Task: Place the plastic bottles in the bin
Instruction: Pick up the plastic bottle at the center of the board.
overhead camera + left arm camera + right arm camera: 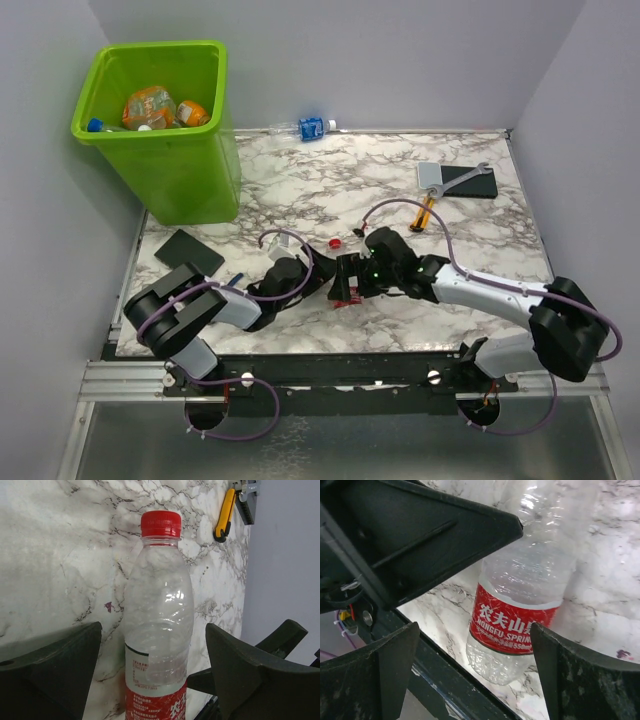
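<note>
Red-capped bottle (159, 630) between wide left fingers (50, 670), untouched; right fingers (585, 675) also wide, flanking its base.

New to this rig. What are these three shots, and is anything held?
Two robot arms are bolted to a white marble-patterned table. The wide picture looks down from above on the left arm and right arm. The other two come from cameras on each wrist; the dark wedges at their bottom corners are that arm's own jaws. Both sets of jaws are open around one clear plastic bottle with a red cap and red label, lying on the table; nothing is gripped. Elsewhere: a tall lime-green plastic bin holding orange bottles, a clear blue-labelled bottle at the far edge, two flat black pads and a yellow-handled tool.
</note>
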Robot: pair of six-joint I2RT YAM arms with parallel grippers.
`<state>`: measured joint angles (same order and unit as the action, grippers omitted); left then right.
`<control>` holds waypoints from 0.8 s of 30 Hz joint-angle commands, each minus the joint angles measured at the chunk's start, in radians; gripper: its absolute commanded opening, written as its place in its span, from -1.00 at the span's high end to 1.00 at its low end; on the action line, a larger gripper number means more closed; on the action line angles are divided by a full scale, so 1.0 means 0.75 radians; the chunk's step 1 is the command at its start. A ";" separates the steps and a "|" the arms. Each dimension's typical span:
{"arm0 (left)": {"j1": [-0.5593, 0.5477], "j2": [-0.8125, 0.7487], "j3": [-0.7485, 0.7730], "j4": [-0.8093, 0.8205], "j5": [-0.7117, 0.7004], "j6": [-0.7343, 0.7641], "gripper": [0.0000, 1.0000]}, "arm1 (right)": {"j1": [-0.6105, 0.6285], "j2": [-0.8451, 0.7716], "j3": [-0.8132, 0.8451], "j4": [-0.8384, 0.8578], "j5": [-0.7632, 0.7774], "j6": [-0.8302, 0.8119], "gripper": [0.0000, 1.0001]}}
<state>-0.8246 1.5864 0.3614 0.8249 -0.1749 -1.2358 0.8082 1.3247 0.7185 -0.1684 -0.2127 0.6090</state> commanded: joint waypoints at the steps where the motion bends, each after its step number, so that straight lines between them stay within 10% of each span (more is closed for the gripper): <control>1: 0.005 -0.089 -0.089 -0.030 -0.014 -0.019 -0.70 | 0.076 0.116 0.064 -0.097 0.108 0.056 -0.88; 24: 0.000 -0.377 -0.187 -0.194 -0.098 0.028 -0.73 | 0.140 0.056 0.053 -0.112 0.393 0.287 -0.87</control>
<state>-0.8246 1.2877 0.2207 0.7006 -0.2600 -1.2156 0.9054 1.4487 0.7525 -0.2150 -0.0364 0.7666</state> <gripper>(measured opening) 0.864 0.928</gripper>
